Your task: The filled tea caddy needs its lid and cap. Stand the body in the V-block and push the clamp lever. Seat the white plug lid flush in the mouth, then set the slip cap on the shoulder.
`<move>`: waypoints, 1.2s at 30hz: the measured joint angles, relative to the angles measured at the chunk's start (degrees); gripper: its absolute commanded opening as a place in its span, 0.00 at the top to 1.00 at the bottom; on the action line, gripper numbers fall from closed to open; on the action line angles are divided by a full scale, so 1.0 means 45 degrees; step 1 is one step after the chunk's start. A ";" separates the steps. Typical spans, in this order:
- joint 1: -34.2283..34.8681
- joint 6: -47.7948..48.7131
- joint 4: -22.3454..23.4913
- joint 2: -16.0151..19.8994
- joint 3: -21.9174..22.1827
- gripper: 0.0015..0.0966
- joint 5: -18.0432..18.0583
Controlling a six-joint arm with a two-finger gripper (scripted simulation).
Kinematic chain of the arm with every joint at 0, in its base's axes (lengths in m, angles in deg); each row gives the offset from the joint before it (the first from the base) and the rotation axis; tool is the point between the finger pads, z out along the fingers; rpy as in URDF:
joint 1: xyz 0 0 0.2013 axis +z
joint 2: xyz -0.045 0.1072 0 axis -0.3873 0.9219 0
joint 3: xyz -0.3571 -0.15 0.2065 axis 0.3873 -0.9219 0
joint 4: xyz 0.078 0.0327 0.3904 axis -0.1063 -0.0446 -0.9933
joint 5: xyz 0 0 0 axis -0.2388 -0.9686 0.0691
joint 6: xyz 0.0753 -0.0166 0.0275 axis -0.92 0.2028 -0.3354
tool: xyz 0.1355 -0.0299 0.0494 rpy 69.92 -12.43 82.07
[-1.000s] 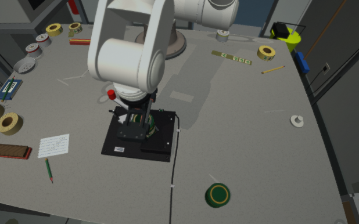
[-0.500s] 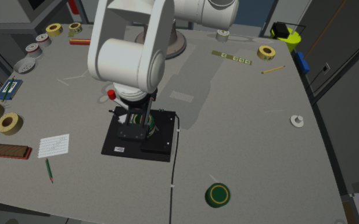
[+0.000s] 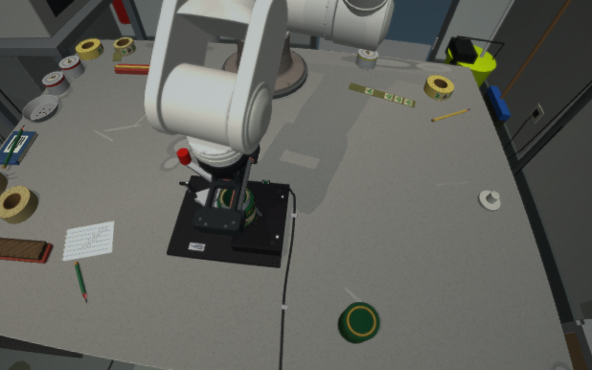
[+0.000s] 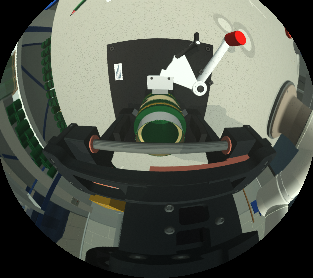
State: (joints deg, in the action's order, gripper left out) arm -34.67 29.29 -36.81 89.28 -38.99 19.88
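Note:
The green tea caddy body (image 3: 235, 203) is partly hidden behind my gripper (image 3: 228, 203) in the side camera; the wrist camera shows the body (image 4: 160, 123) standing in the V-block on the black fixture plate (image 3: 228, 225), its open mouth facing up. My gripper (image 4: 160, 147) is open around the body and holds nothing. The clamp lever with its red knob (image 4: 235, 38) angles away from the body, and a white clamp pad (image 4: 160, 83) sits beside the body. The white plug lid (image 3: 489, 199) lies far right on the table. The green slip cap (image 3: 359, 322) lies near the front.
The robot's own arm (image 3: 207, 76) looms over the fixture. A black cable (image 3: 286, 268) runs from the plate to the table's front edge. Tape rolls (image 3: 1, 194), a paper sheet (image 3: 88, 239), pencils and a brown block (image 3: 19, 249) lie at the left.

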 measured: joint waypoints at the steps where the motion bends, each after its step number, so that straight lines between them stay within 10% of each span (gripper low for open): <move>1: 0.0000 0.0000 0.0000 0.0000 0.0000 0.01 0.0000; 15: -0.0001 0.0000 0.0000 -0.0133 0.0028 0.01 -0.0192; 28: 0.0002 0.0000 0.0000 -0.2381 0.1241 0.01 -0.3583; 36: 0.0001 0.0000 0.0000 -0.2562 0.1411 0.01 -0.3977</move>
State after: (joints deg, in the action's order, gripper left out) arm -34.66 29.29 -36.81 77.75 -32.64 1.98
